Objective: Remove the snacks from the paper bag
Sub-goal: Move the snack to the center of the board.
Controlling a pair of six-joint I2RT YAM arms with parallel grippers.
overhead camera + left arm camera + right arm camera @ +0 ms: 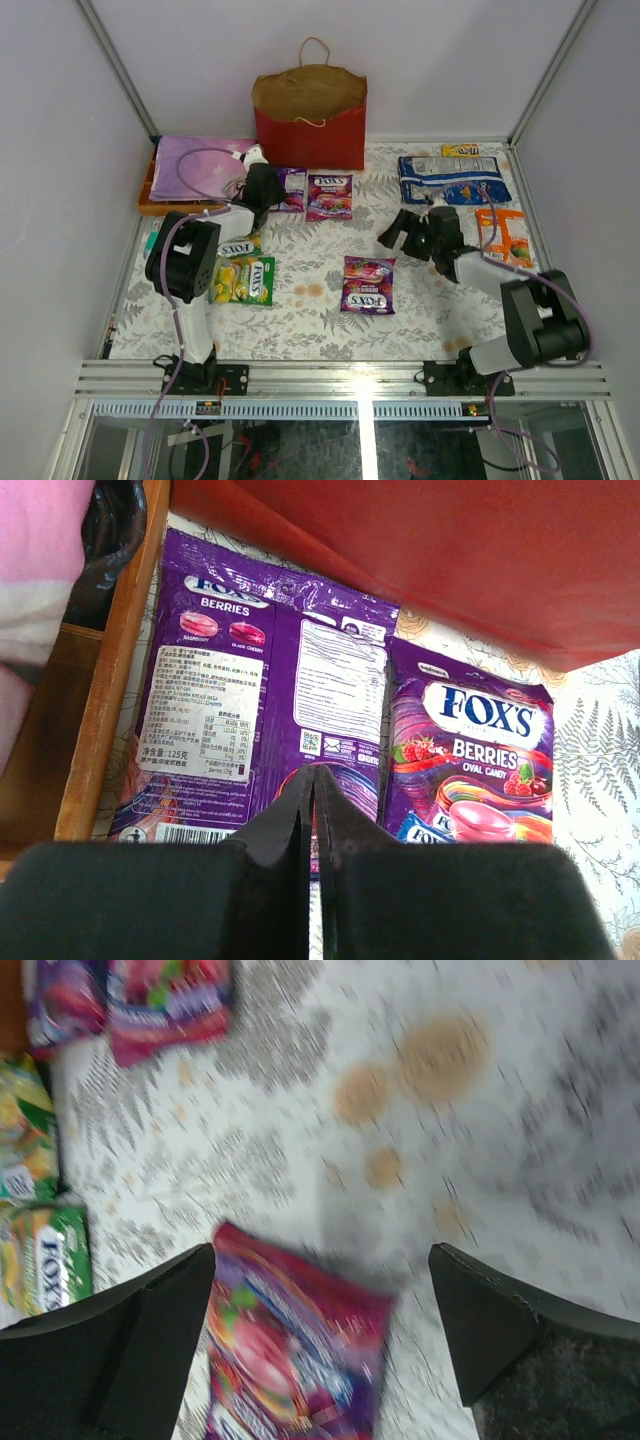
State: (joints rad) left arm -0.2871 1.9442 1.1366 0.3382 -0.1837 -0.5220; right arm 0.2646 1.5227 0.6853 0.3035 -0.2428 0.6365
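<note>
a: where are the snacks right now?
b: the red paper bag [308, 120] stands upright at top centre, against the back wall. the snacks lie flat on the tabletop [320, 250] in front of it. a pair of purple fox's packets [329, 196] sits just below the bag, with a third purple packet [368, 284] mid-frame. green fox's packets [243, 280] are at left. a blue-white bag [452, 180], orange packet [503, 235] and small yellow bar [460, 150] are at upper right.
a: and the end effectors?
b: my left end effector [312, 820] is closed on nothing, fingers pressed together over the purple pair, beside the orange tray [150, 195]. my right end effector [320, 1260] is spread wide and empty. in its wrist view the third purple packet lies between the fingers.
</note>
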